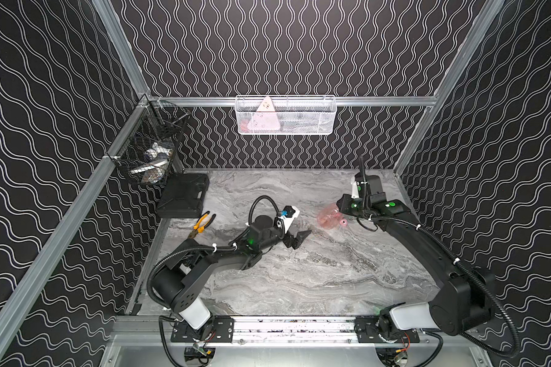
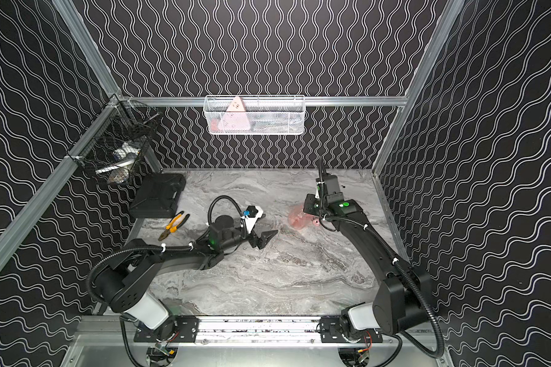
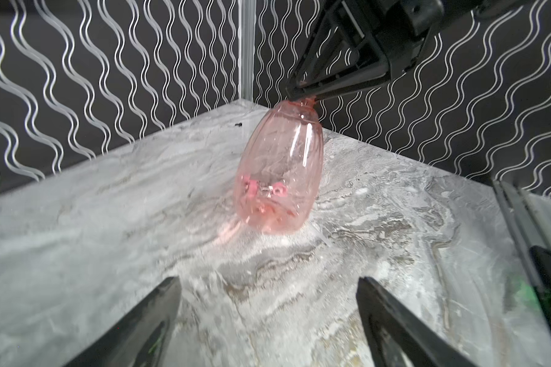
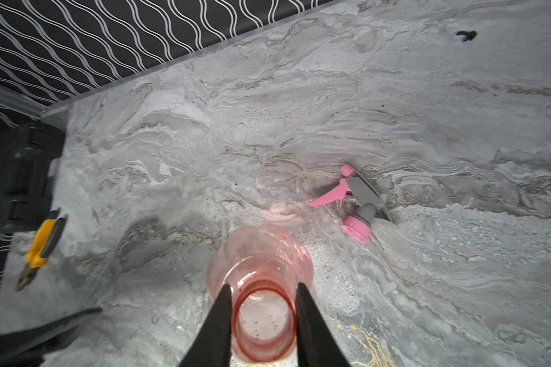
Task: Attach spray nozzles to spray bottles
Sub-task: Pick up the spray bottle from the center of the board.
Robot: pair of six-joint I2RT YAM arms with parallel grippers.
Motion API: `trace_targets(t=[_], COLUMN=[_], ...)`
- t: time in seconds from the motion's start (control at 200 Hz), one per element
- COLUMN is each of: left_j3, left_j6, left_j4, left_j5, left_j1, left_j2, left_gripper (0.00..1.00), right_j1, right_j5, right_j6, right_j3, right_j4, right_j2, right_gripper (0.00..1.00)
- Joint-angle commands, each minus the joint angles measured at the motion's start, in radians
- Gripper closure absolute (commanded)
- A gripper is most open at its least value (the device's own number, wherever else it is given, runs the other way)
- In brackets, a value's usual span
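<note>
Right of centre, the spray bottle (image 1: pixel 328 217) is clamped by its neck in the right tool (image 4: pixel 264 286), perhaps lifted; the spray nozzle (image 4: pixel 358 198) lies beside. The left tool (image 3: pixel 268 279) is spread wide, empty; the lower counter (image 1: pixel 299 279) is left bare.

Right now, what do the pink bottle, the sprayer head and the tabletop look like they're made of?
The spray bottle: thin translucent pink plastic, glossy; highlights streak it and you see through it. The spray nozzle: opaque moulded plastic, pink trigger and collar, grey body, fairly matte. The tabletop: grey veined marble look, possibly printed laminate; cannot tell.
</note>
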Motion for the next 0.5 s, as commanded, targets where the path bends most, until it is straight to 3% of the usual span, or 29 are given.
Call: trace_targets(t=[0.0,0.23,0.495], left_j3=[0.064,0.131,0.161], left_j6=[0.159,0.256,0.207], left_j4=[-0.118,-0.211,-0.176], left_j5=[0.106,0.079,0.091], left_j1=[-0.015,-0.036,-0.026], left_j2=[0.024,0.07,0.114], left_gripper=[0.01,0.01,0.01], right_j1=[-0.007,-0.005,0.027], right_j5=[-0.142,-0.233,-0.244], right_j6=[-0.009,-0.019,-0.028], right_j3=[0.014,0.019,0.018], right_j4=[-0.002,-0.019,-0.025], right_j2=[-0.017,-0.028,-0.016], right_gripper=[0.84,0.85,0.85])
